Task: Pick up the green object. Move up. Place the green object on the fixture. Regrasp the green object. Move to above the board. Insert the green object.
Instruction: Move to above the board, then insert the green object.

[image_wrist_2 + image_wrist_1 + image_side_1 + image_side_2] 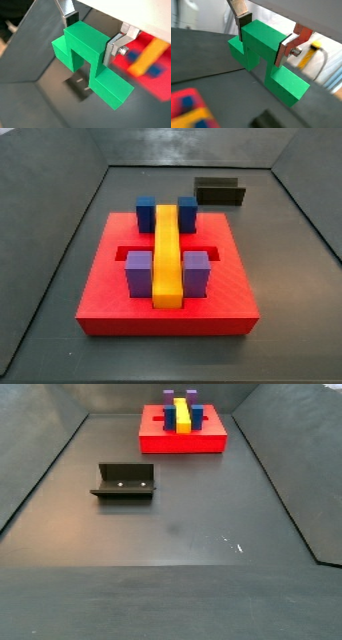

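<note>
The gripper [264, 37] pinches the green object [264, 60] by its crossbar, one silver finger [115, 49] pressed against each side, and both square legs hang free above the dark floor [174, 524] — this shows in both wrist views. Neither the gripper nor the green object appears in either side view.

The fixture [123, 482] stands open-topped and holds nothing; in a side view it sits at about 9 o'clock from the floor's middle, well apart from the board [183, 431] at 12 o'clock. On the board [167, 278] the long yellow bar [166, 253] runs down the centre, with the blue posts [146, 212] flanking its far end and the purple posts [139, 273] flanking its near end — each post stands beside the bar.
</note>
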